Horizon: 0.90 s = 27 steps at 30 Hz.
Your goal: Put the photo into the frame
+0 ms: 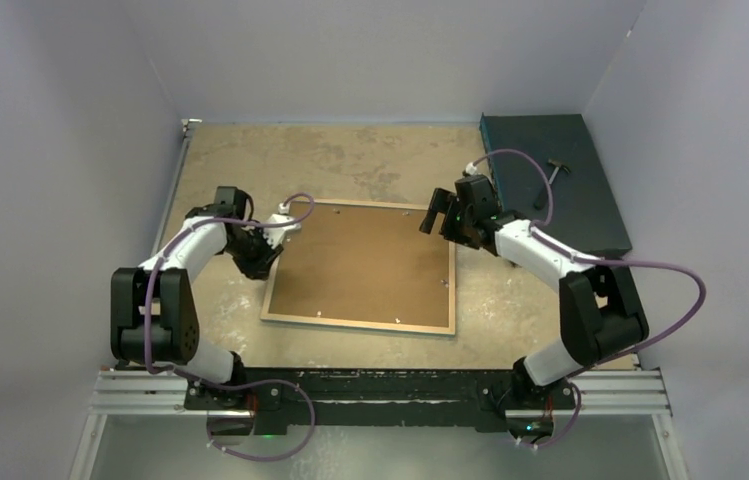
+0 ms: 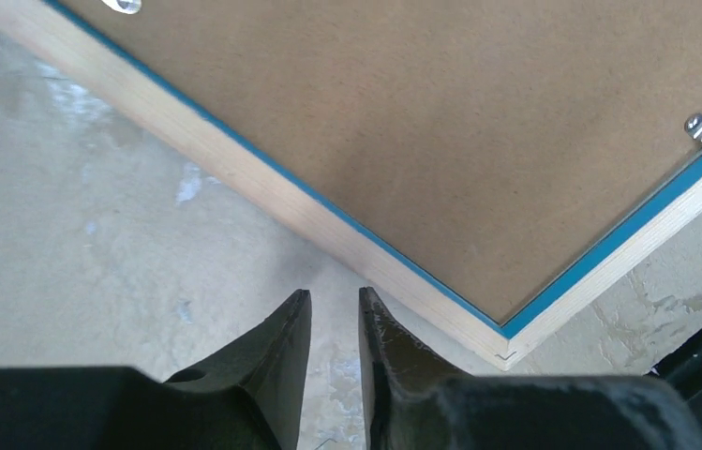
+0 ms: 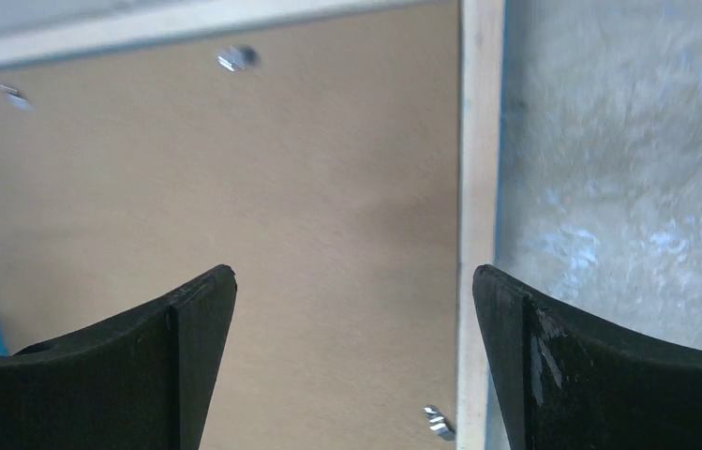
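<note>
The frame (image 1: 355,324) is laid face down on the table (image 1: 350,160), its opening filled by the brown backing board (image 1: 365,265). The photo is nowhere seen; possibly it is already shut beneath, so completion cannot be judged. The left gripper (image 2: 335,295), just beside the frame's left edge, is nearly closed on nothing. The right gripper (image 3: 354,274) is spread wide over the far right corner. No writing can be read.

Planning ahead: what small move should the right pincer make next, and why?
Probably lower the open right pincer onto the small metal tab near it, to swivel it: the brown backing board fills the face-down pale wooden frame and no photo shows.
</note>
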Each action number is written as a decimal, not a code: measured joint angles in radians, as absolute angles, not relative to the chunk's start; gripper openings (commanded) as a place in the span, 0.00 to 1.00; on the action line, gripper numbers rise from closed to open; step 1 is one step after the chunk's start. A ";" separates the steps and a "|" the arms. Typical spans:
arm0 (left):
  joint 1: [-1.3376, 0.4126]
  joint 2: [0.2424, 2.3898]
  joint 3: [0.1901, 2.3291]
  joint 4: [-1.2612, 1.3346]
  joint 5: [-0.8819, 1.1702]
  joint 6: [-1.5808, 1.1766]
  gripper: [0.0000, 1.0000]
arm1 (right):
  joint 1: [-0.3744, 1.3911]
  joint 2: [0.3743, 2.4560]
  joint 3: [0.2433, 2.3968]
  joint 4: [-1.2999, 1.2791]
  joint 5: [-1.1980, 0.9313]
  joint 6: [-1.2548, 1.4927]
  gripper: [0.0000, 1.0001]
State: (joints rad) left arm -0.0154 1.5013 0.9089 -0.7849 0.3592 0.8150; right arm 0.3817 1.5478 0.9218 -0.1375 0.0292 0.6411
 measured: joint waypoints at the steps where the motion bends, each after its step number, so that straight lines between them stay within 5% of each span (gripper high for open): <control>1: -0.013 1.501 0.922 -0.790 0.360 0.812 0.28 | 0.384 1.535 0.939 -0.138 0.039 0.638 0.99; 12: 0.064 1.637 1.103 -0.640 0.443 0.512 0.40 | 0.490 1.522 1.087 0.030 -0.077 0.705 0.99; 18: 0.072 1.740 1.111 -0.625 0.471 0.435 0.27 | 0.447 1.626 1.065 0.172 -0.194 0.806 0.97; 27: 0.092 1.794 1.135 -0.625 0.548 0.408 0.20 | 0.773 1.889 1.380 0.223 -0.154 0.794 0.80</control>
State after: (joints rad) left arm 0.0917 1.7939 1.1351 -0.6254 0.5480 0.4080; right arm 0.7731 1.8893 1.3804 0.2234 -0.1535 0.7937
